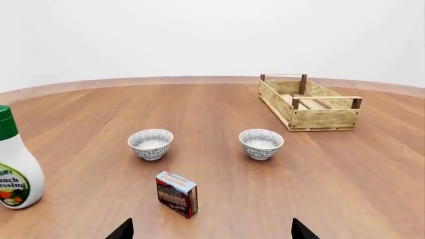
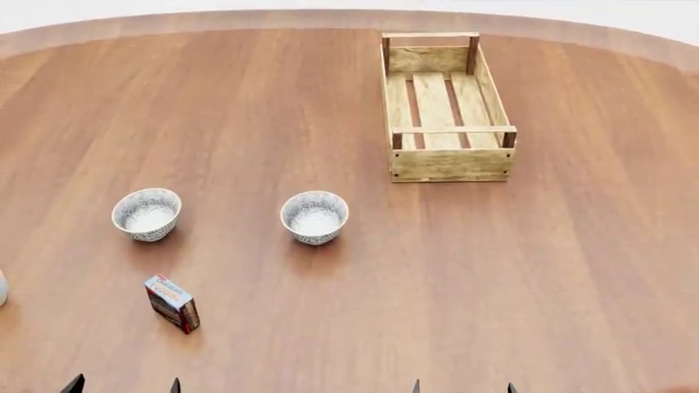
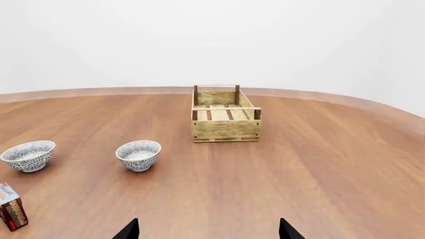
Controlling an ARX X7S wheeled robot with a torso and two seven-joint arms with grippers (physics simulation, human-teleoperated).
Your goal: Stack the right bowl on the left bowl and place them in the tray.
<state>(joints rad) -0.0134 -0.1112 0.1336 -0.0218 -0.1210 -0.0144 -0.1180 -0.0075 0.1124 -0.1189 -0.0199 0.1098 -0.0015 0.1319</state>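
Note:
Two patterned white bowls stand apart on the round wooden table: the left bowl [image 2: 146, 214] [image 1: 151, 144] [image 3: 28, 155] and the right bowl [image 2: 314, 217] [image 1: 262, 143] [image 3: 139, 155]. The light-wood tray [image 2: 448, 164] [image 1: 322, 118] [image 3: 225, 129] stands empty farther back to the right. My left gripper [image 2: 123, 385] [image 1: 211, 232] is open and empty at the near edge, in front of the small box. My right gripper [image 2: 463, 386] [image 3: 208, 230] is open and empty at the near edge, nearer than the tray.
A small red-and-blue pudding box [image 2: 173, 303] [image 1: 176, 193] [image 3: 11, 213] stands near the left bowl. A ranch dressing bottle [image 1: 15, 164] [image 2: 2, 288] stands at the far left. The table rim [image 2: 327, 16] curves at the back.

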